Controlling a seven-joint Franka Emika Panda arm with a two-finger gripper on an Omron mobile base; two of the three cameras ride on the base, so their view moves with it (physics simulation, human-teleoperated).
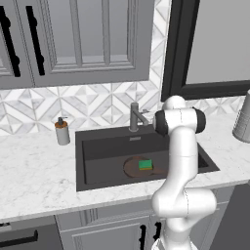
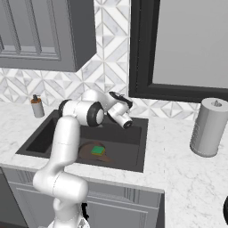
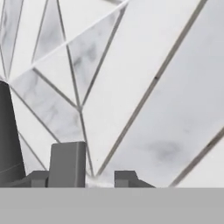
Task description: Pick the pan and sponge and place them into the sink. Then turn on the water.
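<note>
The dark-brown pan [image 1: 131,169] [image 2: 87,153] lies on the floor of the black sink [image 1: 79,161] [image 2: 136,149]. The green sponge [image 1: 145,164] [image 2: 98,151] rests on the pan. My arm reaches over the basin to the grey faucet [image 1: 134,117] at its back edge. In the hand view my gripper [image 3: 81,179] faces the tiled wall. A grey block, seemingly the faucet's handle [image 3: 68,162], stands between its fingertips [image 3: 125,178]. The block sits against the left tip, with a gap to the right one. The faucet's body [image 3: 8,135] rises at the left. No water is in view.
A soap dispenser [image 1: 62,132] [image 2: 37,107] stands on the marble counter left of the sink. A grey paper-towel roll [image 2: 208,127] [image 1: 242,119] stands at the right. Grey wall cabinets [image 1: 73,39] hang overhead, and a dark-framed window [image 2: 178,49] is behind the sink's right side.
</note>
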